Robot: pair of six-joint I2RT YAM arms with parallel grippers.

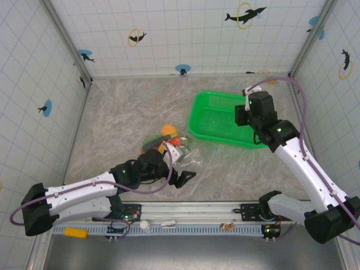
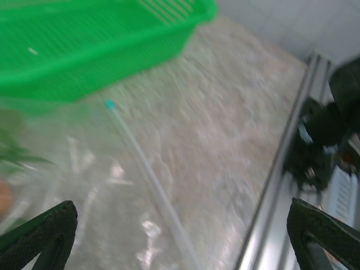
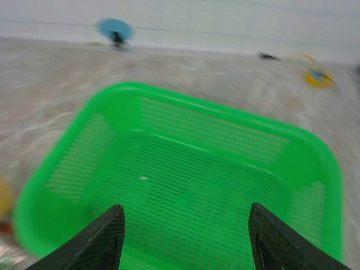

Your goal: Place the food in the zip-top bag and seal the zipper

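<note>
Jaws spread wide on left gripper [image 2: 180,242], nothing held between them; zip-top bag [image 2: 84,185] just beneath and ahead to its left, lying on the worktop [image 2: 225,124], zipper [image 2: 149,185] slanting away from between the fingertips. Food [image 1: 169,135] bunched just beyond that gripper at the bag's far side, inside or outside unclear. Right gripper [image 3: 185,236] likewise parted and empty, hovering above green basket [image 3: 197,98], well apart from the bag.
</note>
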